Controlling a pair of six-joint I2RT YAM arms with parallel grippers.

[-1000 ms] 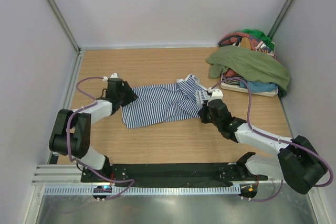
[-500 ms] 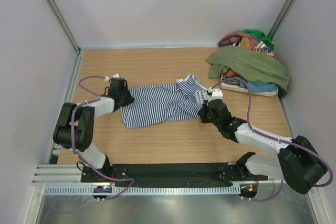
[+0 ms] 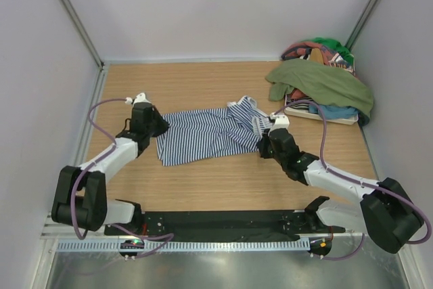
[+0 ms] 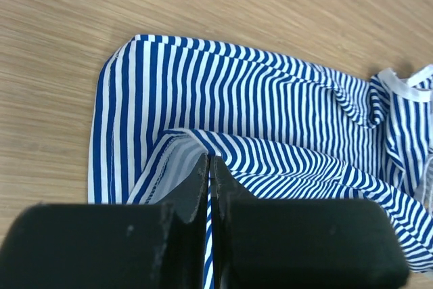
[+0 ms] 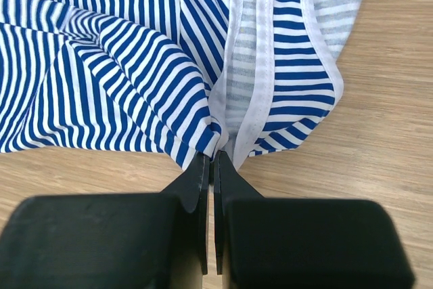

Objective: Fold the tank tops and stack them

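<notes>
The navy-and-white striped tank top [image 3: 206, 135] lies spread across the middle of the wooden table. My left gripper [image 3: 157, 126] is shut on its hem at the left end [image 4: 209, 167], with a strip of striped cloth pinched between the jaws. My right gripper [image 3: 265, 144] is shut on the white-trimmed strap end at the right [image 5: 215, 156]. The olive green tank top [image 3: 323, 82] is draped over the clothes pile at the back right.
A pile of mixed clothes [image 3: 318, 55] rests on a white board [image 3: 323, 117] in the back right corner. White walls close in the table on the left, back and right. A black rail [image 3: 223, 221] runs along the near edge.
The left gripper has shut on the striped top's left hem and that arm's elbow has swung down and left. The right arm has barely moved.
</notes>
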